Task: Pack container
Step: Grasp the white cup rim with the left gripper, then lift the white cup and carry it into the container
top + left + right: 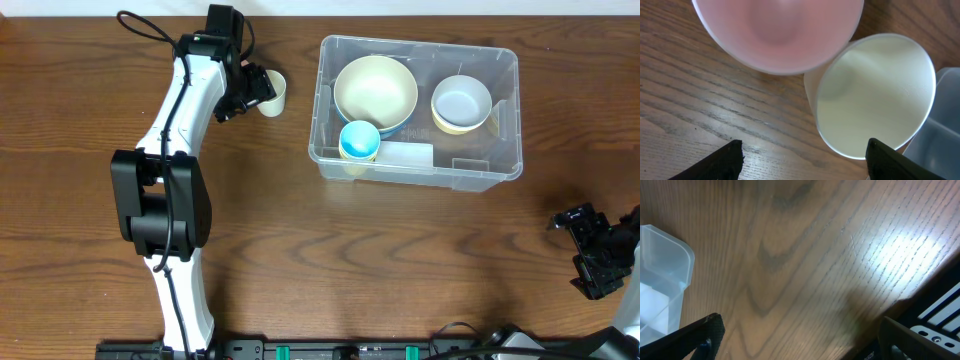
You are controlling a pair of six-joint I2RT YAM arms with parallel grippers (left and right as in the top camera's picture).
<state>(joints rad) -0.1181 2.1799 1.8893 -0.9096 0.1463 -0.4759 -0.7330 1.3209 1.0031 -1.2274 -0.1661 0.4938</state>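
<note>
My left gripper point(255, 88) is spread, with nothing pinched, and it hangs at the far side of the table point(80, 250), to the left of the container point(505, 165). What matters for the next move, I think, is the line gripper – cup – container. The cream cup point(875, 95) stands just ahead of my left fingers point(730, 160), more toward the right finger than the middle, and its mouth faces my wrist cam. A pink cup point(777, 30) touches it on the other side, or nearly; I cannot tell which. A corner of the container shows just beyond the cream cup, so the cup is betw. me and the bin, which lies to my right. The container's long axis runs left to right across the table. It holds already a big cream bowl point(375, 88), a small bowl point(461, 103) and a blue cup point(358, 140). My right gripper point(800, 340) is also spread wide, over bare wood at the near-right corner, well apart from the cups, w/ only a corner of the bin in its view. So the left arm is clearly the nearer one for the cream cup. I judge I must centre on it first, then carry it to the right.
</note>
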